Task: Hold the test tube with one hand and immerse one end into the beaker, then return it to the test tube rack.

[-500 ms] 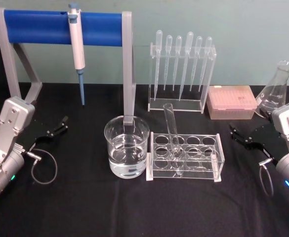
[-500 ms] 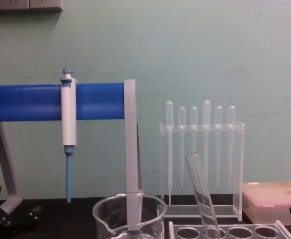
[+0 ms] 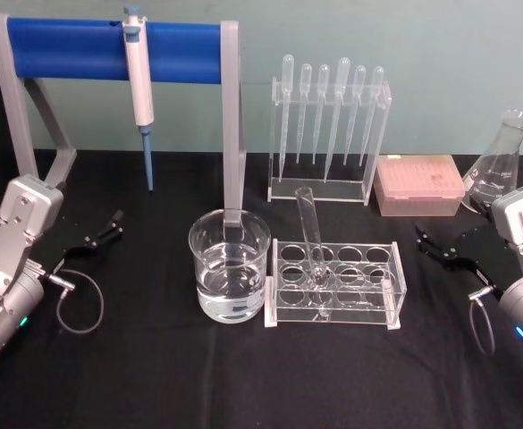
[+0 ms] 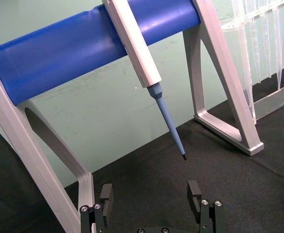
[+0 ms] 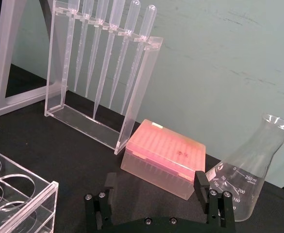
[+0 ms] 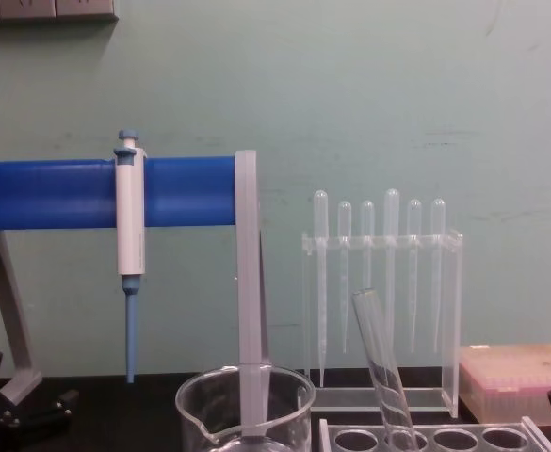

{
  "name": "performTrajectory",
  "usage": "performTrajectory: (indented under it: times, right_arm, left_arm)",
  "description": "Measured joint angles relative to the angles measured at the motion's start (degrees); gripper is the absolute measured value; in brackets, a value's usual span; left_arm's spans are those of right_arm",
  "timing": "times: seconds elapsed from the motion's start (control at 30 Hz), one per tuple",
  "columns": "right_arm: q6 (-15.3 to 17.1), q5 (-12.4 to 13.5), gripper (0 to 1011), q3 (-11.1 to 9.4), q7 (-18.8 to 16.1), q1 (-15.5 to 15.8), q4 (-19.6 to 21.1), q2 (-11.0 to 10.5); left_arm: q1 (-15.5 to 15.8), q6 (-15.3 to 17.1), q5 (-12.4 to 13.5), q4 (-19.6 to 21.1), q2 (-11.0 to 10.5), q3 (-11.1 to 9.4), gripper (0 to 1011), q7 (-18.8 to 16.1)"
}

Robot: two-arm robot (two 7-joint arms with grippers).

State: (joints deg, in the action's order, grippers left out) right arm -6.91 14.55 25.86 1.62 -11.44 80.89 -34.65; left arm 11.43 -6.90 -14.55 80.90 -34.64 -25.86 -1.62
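Note:
The test tube is a clear glass tube leaning in a clear rack at the table's middle, open end up; the chest view shows the test tube tilted left. Just left of the rack stands the beaker, wide, glass and partly filled with clear liquid; its rim and spout show low in the chest view. My left gripper rests open at the far left, well away from both, its empty jaws facing the blue stand. At the far right my right gripper also stands open and empty.
A blue-barred stand holding a white-and-blue pipette rises behind the beaker. A clear rack of plastic pipettes, a pink tip box and a conical flask line the back right. Black cloth covers the table.

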Motion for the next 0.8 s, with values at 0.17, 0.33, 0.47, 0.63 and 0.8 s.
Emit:
performTrajectory:
  times: [0.17, 0.33, 0.47, 0.63, 0.8]
  right_arm:
    - [0.00, 0.00, 1002, 0.00, 0.00, 0.00, 0.00, 0.00]
    - [0.00, 0.00, 1002, 0.00, 0.00, 0.00, 0.00, 0.00]
    - [0.00, 0.00, 1002, 0.00, -0.01, 0.00, 0.01, 0.00]
    - [-0.01, -0.35, 1002, -1.31, 0.88, 2.14, 2.75, -1.04]
    - [-0.21, -1.16, 1002, -3.78, 2.71, 7.54, 10.09, -3.73]
  left_arm:
    - [0.00, 0.00, 0.00, 0.00, 0.00, 0.00, 1000, 0.00]
    - [0.00, 0.00, 0.00, 0.00, 0.00, 0.00, 1000, 0.00]
    - [0.00, 0.00, 0.00, 0.00, 0.00, 0.00, 1000, 0.00]
    - [0.00, 0.00, 0.00, 0.00, 0.00, 0.00, 1000, 0.00]
    - [0.00, 0.00, 0.00, 0.00, 0.00, 0.00, 1000, 0.00]
